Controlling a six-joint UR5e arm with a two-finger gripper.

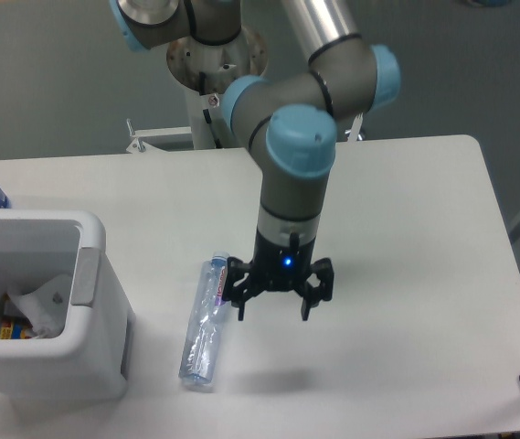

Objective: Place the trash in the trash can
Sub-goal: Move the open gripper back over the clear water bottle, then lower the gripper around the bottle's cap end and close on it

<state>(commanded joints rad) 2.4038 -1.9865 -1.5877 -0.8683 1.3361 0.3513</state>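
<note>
Crushed bottle (206, 322) flat on worktop (406, 238), cap end toward the far side, just right of trash can (90, 315). Crumpled wrapper (42, 306) inside the can. Gripper (272, 308) hangs just right of bottle's cap end, jaws spread, holding nothing.

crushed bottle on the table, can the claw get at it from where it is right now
Probably yes. The crushed bottle lies flat on the bare table with nothing on top of it, and the open claw hangs just to its right, empty. The trash can stands to the bottle's left, apart from it.
</note>
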